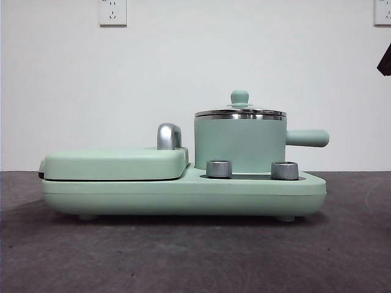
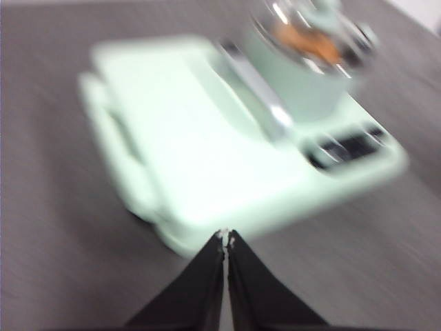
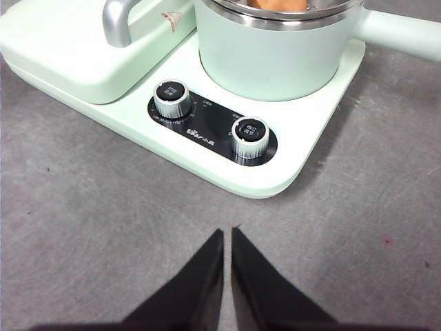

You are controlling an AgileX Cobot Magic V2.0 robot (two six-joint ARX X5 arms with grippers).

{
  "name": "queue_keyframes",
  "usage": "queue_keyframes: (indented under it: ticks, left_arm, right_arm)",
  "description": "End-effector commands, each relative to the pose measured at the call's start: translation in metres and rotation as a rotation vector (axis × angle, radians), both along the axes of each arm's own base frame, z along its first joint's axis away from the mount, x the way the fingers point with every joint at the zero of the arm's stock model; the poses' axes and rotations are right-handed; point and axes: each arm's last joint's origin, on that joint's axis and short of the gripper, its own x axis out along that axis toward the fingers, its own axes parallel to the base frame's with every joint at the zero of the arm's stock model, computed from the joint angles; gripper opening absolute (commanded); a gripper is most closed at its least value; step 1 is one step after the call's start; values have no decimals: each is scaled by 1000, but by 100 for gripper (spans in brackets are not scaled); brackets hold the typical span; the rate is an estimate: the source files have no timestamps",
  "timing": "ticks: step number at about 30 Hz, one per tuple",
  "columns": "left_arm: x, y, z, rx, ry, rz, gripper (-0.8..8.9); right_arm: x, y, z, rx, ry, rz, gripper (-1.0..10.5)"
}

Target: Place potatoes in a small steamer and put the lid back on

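The small mint-green steamer stands on the right of the appliance base, its side handle pointing right. The glass lid with its green knob sits on the steamer's steel rim. The orange-brown potato shows inside the pot through the lid in the blurred left wrist view, and its edge shows in the right wrist view. My left gripper is shut and empty, above the table off the grill-plate end. My right gripper is shut and empty, above the table in front of the dials.
The flat green grill plate with its chrome handle fills the left of the base. Two steel dials stand in front of the pot. A black arm tip shows at the upper right edge.
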Motion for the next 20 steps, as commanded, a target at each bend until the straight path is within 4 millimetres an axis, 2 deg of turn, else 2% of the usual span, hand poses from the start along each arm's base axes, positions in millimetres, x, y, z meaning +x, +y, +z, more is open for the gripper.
queue_keyframes:
  ticks: [1, 6, 12, 15, 20]
  left_arm:
    - [-2, 7, -22, 29, -188, 114, 7]
    - [-4, 19, -74, 56, -356, 396, 7]
    - [-1, 21, -120, -17, -352, 441, 7]
    - [0, 21, -130, -7, -292, 441, 7]
    - [0, 21, -131, -3, -271, 441, 7]
  right_arm:
    - [0, 2, 3, 16, -6, 5, 14]
    - [0, 2, 3, 16, -6, 5, 14]
    - [0, 2, 3, 16, -6, 5, 14]
    - [0, 2, 3, 17, -7, 5, 14]
    - [0, 2, 3, 19, -9, 5, 14]
